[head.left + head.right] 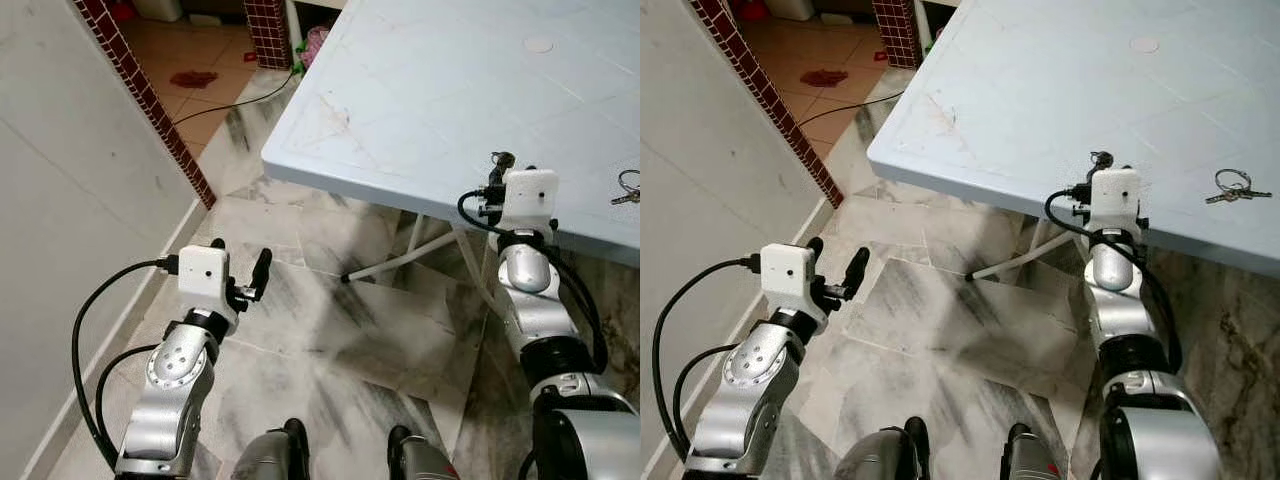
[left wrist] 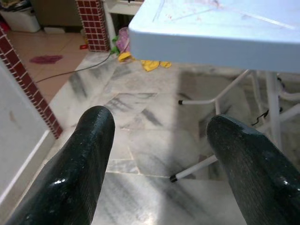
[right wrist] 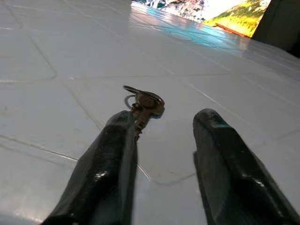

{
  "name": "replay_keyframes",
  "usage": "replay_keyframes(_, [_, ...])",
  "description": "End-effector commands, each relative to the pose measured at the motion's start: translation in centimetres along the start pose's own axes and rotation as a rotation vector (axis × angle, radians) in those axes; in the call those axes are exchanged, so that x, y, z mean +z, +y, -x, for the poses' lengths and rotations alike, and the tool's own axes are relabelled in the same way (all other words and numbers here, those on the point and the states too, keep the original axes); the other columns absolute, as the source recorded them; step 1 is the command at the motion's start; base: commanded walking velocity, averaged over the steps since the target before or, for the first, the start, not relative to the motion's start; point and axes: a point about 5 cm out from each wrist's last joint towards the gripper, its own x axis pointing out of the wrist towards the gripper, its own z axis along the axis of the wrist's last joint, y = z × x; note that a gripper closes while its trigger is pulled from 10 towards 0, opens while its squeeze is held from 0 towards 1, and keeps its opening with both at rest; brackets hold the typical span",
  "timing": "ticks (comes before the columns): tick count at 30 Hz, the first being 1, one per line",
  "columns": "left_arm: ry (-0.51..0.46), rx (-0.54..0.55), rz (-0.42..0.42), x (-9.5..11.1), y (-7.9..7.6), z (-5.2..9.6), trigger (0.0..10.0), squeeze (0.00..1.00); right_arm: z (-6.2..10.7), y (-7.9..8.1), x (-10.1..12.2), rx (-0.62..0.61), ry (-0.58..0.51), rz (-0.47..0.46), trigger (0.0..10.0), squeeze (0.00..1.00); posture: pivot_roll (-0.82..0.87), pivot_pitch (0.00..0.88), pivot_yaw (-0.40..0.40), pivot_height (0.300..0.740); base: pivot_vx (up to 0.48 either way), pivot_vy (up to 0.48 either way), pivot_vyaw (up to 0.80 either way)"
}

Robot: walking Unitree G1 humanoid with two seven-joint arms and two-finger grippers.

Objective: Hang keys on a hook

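Observation:
A small bunch of keys on a metal ring lies flat on the pale blue plastic table, close to its near edge at the right. My right gripper is down at that edge, left of the keys. Its fingers are open with nothing between them. In the right wrist view the keys lie just beyond one black fingertip, partly hidden by it. My left gripper is open too and hangs at table height over the marble floor, left of the table, holding nothing.
A white wall with a brick-patterned edge strip runs along the left. White table legs cross under the table. A black cable, yellow scraps and a pink bundle lie on the floor beyond.

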Motion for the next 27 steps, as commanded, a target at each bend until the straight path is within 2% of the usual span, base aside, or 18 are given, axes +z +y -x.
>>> replay_keyframes(1, [0.007, 0.003, 0.012, -0.4, 0.2, 0.1, 10.0, 0.0, 0.4, 0.2, -0.2, 0.001, 0.009, 0.012, 10.0, 1.0, 0.07, 0.219, 0.092, 0.74, 0.0, 0.0, 0.0])
replay_keyframes(4, [-0.002, -0.006, 0.025, -0.4, -0.2, -0.1, 10.0, 0.0, 0.6, 0.1, 0.0, -0.001, 0.0, 0.012, 10.0, 1.0, 0.05, 0.212, 0.082, 0.74, 0.0, 0.0, 0.0])
replay_keyframes(14, [-0.061, -0.036, 0.075, 0.4, -0.7, -0.7, 10.0, 0.0, 2.2, 1.4, 1.9, 0.007, -0.09, 0.031, 10.0, 1.0, 0.03, 0.194, 0.062, 0.74, 0.0, 0.0, 0.0])
replay_keyframes(20, [-0.111, -0.054, 0.101, 1.8, -1.0, -1.1, 10.0, 0.0, 3.3, 2.2, 2.3, 0.021, -0.077, 0.018, 10.0, 1.0, 0.02, 0.186, 0.055, 0.74, 0.0, 0.0, 0.0])
replay_keyframes(27, [-0.121, -0.066, 0.109, 1.8, -1.1, -1.1, 10.0, 0.0, 3.8, 2.3, 2.4, 0.027, -0.068, 0.022, 10.0, 1.0, 0.02, 0.189, 0.053, 0.74, 0.0, 0.0, 0.0])
